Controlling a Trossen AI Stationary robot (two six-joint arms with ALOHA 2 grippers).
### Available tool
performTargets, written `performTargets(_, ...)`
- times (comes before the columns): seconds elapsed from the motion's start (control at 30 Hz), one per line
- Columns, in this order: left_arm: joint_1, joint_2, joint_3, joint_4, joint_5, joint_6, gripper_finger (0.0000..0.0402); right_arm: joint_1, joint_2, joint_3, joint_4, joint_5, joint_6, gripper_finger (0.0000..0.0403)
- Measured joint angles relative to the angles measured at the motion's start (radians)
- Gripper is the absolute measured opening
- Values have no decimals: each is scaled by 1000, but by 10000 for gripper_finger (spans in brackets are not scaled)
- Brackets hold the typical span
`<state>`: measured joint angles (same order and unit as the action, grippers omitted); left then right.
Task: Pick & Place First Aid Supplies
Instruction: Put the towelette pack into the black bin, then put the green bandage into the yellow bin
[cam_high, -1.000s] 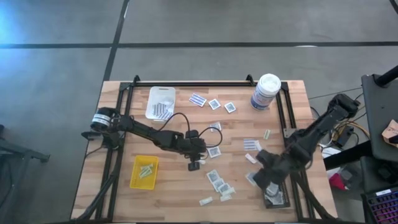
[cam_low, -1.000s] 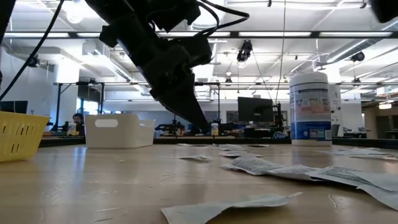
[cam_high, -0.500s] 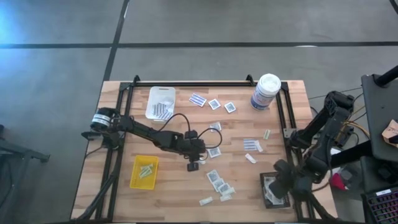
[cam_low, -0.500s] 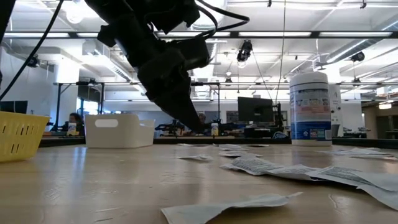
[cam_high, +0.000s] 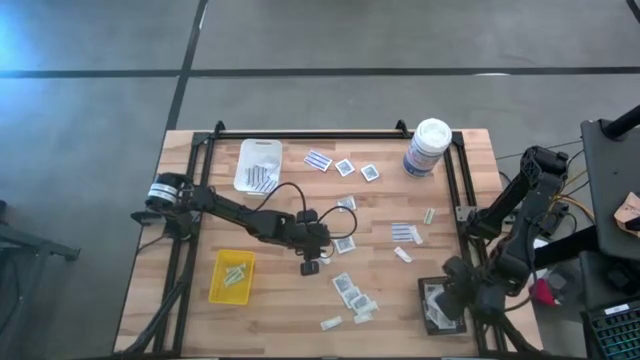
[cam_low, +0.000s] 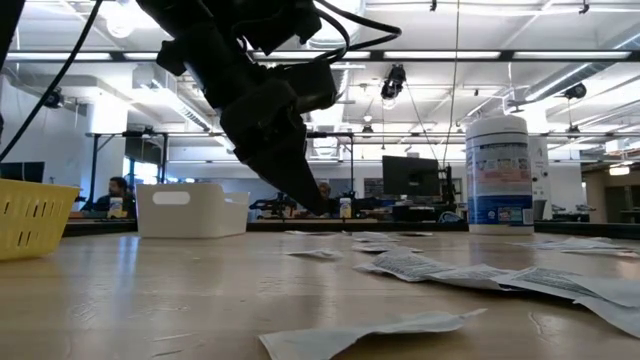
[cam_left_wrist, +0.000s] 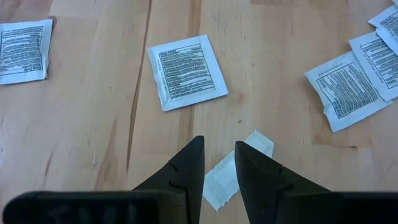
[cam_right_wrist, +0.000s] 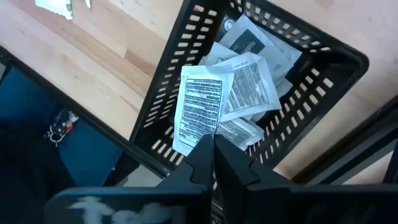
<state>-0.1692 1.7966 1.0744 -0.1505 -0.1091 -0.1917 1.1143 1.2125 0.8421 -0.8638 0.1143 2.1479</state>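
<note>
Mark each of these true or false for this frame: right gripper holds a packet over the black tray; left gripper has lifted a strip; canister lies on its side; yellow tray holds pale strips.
1. The right gripper, shut, holds a packet over the black tray. True.
2. The left gripper has lifted a strip. False: it is open and the strip lies on the table.
3. The canister lies on its side. False: upright.
4. The yellow tray holds pale strips. True.

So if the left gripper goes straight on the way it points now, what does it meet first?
Most likely the small pale strip lying on the table just ahead of the left gripper, between its open jaws; depth is hard to judge.
</note>
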Motion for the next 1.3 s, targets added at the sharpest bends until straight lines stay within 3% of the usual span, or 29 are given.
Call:
performTargets(0.17, 0, 0, 0, 0, 0, 0, 99, -6, 0, -18, 3, 0, 11, 20)
performTargets(0.63, 0, 0, 0, 0, 0, 1, 99, -6, 0, -47, 8, 2, 58, 112)
performTargets(0.73, 0, 0, 0, 0, 0, 2, 99, -9, -1, -46, 8, 67, 76, 119)
performTargets(0.97, -5, 0, 0, 0, 0, 14, 99, -40, -2, -10, 16, 347, -6, 114)
performTargets(1.13, -27, 0, 0, 0, 0, 19, 99, -105, -2, 3, 78, 499, -184, 102)
performTargets(1.3, -55, 0, 0, -20, 14, 39, 99, -204, 8, 3, 185, 543, -404, 93)
